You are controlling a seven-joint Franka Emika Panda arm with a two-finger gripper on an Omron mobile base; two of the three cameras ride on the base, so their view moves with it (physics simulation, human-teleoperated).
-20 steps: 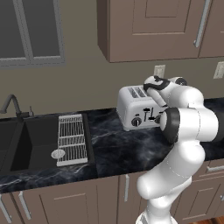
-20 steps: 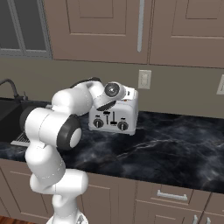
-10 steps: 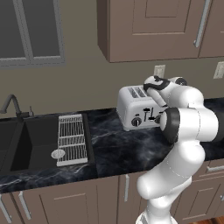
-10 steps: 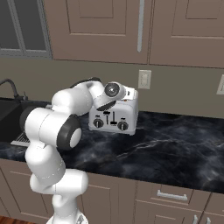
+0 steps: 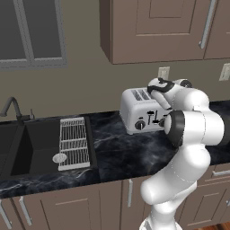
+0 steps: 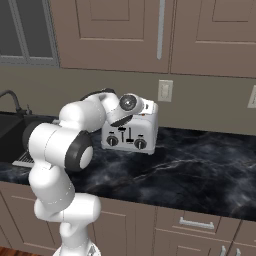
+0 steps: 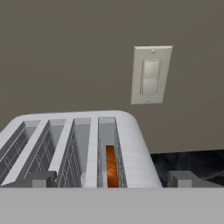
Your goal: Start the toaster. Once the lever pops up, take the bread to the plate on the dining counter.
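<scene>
The silver toaster (image 5: 140, 112) stands on the dark marble worktop against the wall, its black knobs and levers (image 6: 129, 137) facing the room. In the hand view I look down on the toaster's (image 7: 78, 144) four slots. The bread (image 7: 111, 165), a brown slice, sits low in the rightmost slot. My gripper (image 7: 112, 179) hovers open just above that slot, one fingertip (image 7: 41, 178) on each side and nothing between them. In the left base view my hand (image 5: 158, 87) is over the toaster's right end. The plate and the dining counter are out of view.
A sink (image 5: 27, 143) with a faucet (image 5: 11, 108) and a wire rack (image 5: 74, 141) lies left of the toaster. A light switch (image 7: 151, 74) sits behind the toaster, under the upper cabinets (image 6: 160, 35). Bare worktop (image 6: 200, 170) stretches to the toaster's right.
</scene>
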